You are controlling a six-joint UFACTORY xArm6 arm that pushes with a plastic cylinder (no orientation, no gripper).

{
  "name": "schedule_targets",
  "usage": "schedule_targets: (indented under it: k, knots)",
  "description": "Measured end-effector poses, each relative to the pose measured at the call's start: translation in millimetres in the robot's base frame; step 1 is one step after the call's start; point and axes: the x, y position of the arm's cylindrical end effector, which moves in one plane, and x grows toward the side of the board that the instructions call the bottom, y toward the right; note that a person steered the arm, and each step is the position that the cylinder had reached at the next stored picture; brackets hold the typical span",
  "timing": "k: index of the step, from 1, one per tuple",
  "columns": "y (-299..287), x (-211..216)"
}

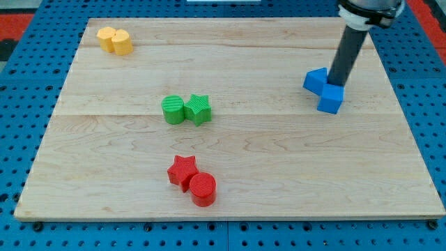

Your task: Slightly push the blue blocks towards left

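Observation:
Two blue blocks touch each other at the view's right: a blue triangular block (316, 81) and a blue cube (330, 100) just below and to its right. My tip (336, 84) is down on the board right behind them, touching the top right side of the pair. The dark rod rises from there to the view's top right.
A green cylinder (173, 110) and a green star (198, 109) sit together at the board's middle. A red star (182, 171) and a red cylinder (203, 189) lie at the bottom centre. Two yellow blocks (115, 40) sit at the top left. The wooden board (230, 146) lies on a blue pegboard.

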Motion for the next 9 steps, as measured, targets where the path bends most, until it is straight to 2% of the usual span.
schedule_targets:
  k: [2,3,4,5,6,7,9]
  knots:
    - [-7,-27]
    - [34,-27]
    - [60,12]
    - [36,47]
    - [4,47]
    - [-6,44]
    - [-6,12]
